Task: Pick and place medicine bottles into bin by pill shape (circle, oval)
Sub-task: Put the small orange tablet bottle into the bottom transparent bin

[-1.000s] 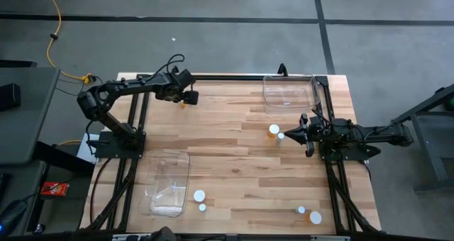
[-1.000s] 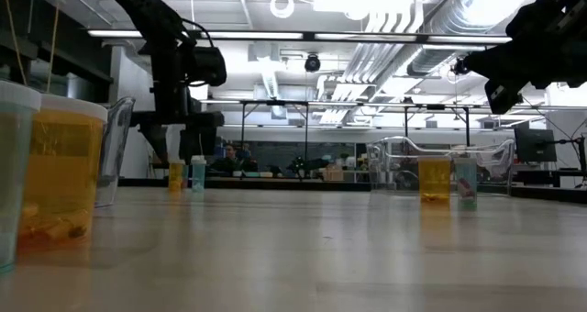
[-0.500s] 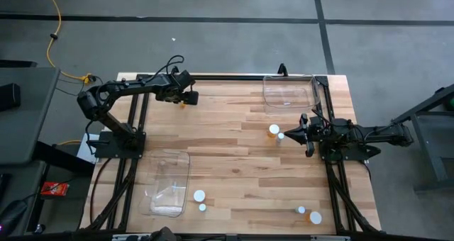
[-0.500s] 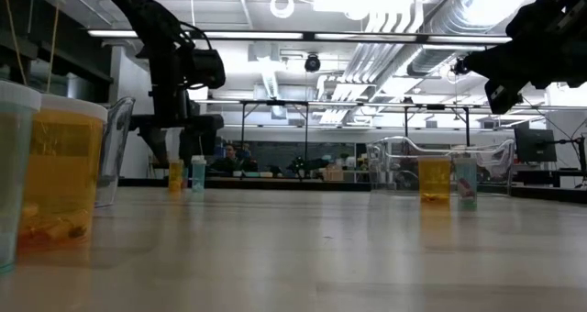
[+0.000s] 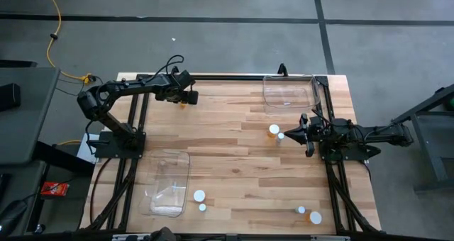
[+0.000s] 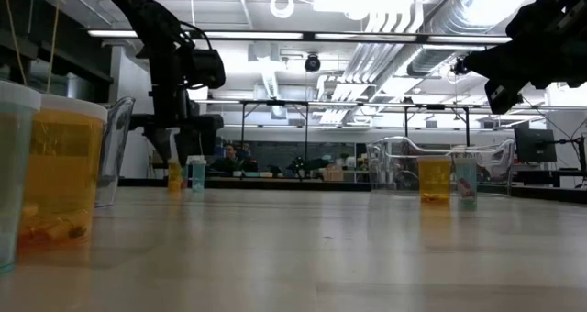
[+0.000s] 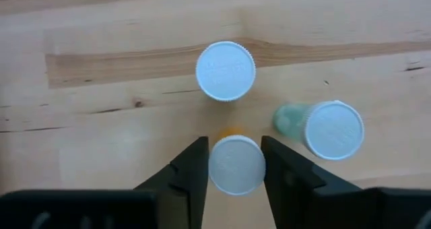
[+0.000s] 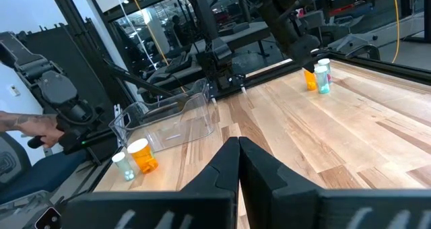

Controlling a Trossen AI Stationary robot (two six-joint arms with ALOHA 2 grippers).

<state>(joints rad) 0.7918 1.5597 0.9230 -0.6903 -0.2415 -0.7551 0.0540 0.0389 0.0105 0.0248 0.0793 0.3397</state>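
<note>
Three white-capped bottles stand upright on their bases at the table's far left. In the left wrist view they are an orange one [image 7: 236, 164], a second one whose white cap alone shows [image 7: 225, 70] and a pale teal one [image 7: 333, 129]. My left gripper [image 5: 186, 98] is open above them and points down. Its fingers [image 7: 192, 172] stand close on either side of the orange bottle's cap; I cannot tell whether they touch it. My right gripper [image 5: 291, 135] is shut and empty. It hangs above the table beside an orange bottle [image 5: 274, 130] and a small pale one [image 5: 281, 136].
A clear bin [image 5: 289, 92] stands at the far right and another [image 5: 169, 183] at the near left. Two bottles [image 5: 199, 195] stand by the near-left bin and two more [image 5: 316, 217] at the near right. A person's hand [image 8: 34, 124] shows beyond the table.
My left gripper has closed a little over the far-left bottles. The bottles have stayed where they were.
</note>
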